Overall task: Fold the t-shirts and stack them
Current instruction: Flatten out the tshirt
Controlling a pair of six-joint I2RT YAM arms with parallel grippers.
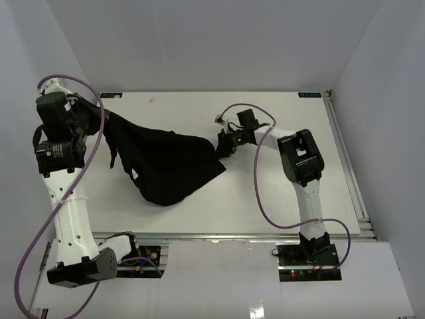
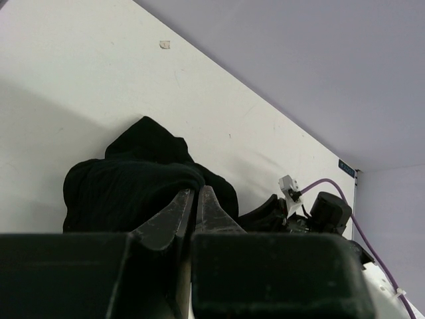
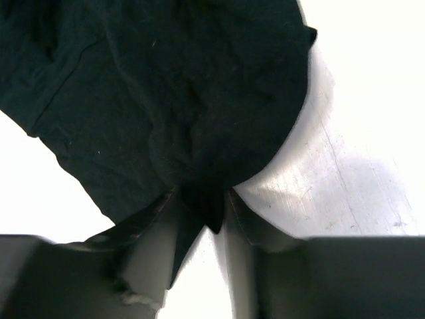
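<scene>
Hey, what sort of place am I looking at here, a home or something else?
Probably a robotics lab test cell, not a home: a white table boxed in by plain white walls, with the left end effector gripping a black t-shirt and the right end effector closing on it.

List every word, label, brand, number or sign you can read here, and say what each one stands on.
Nothing here is legible.
The blue sticker at the far edge of the table: any lettering is too small to read.
The same sticker in the left wrist view: blurred, unreadable.
The t-shirt: no print; the white fleck on it is too small to tell whether it carries text.
</scene>
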